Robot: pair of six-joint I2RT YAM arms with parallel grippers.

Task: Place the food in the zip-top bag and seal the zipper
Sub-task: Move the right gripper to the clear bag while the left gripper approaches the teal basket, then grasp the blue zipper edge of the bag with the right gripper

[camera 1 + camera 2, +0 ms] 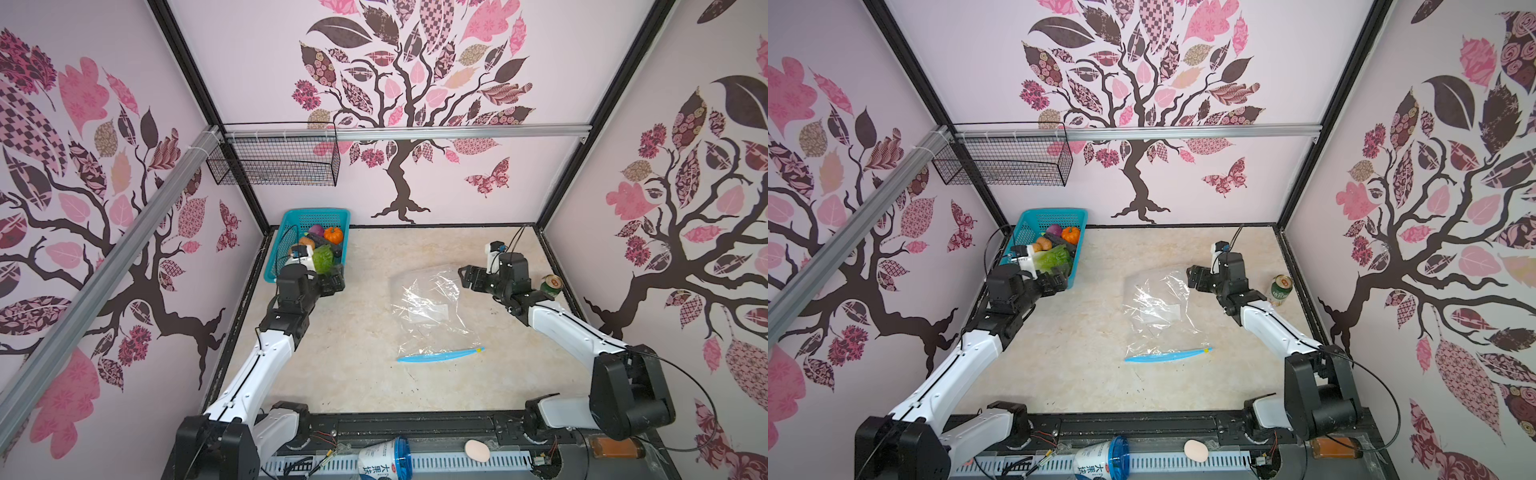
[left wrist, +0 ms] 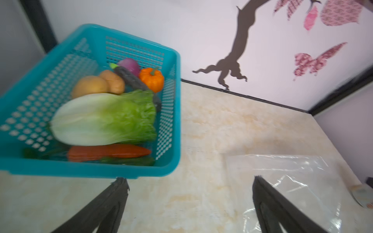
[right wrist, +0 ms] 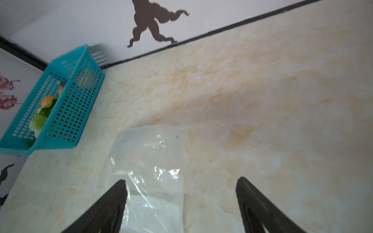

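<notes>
Left gripper (image 2: 188,181): jaws wide apart, nothing held, positioned off the bag's (image 1: 430,307) left side. Right gripper (image 3: 181,181): jaws apart, empty, poised over the bag corner farthest from the zipper (image 1: 438,354). Progress judged nil: no food (image 2: 105,117) bagged, all of it seen in the basket (image 1: 316,214), well left of the bag's far end. Left to do: bag opened, items moved, zipper run shut. Bag is laid flat, clear, crinkled, with a white patch mid-panel. Zipper strip is light blue and bowed; whether it is parted cannot be told. Yellow slider (image 1: 478,350) at its right end.
</notes>
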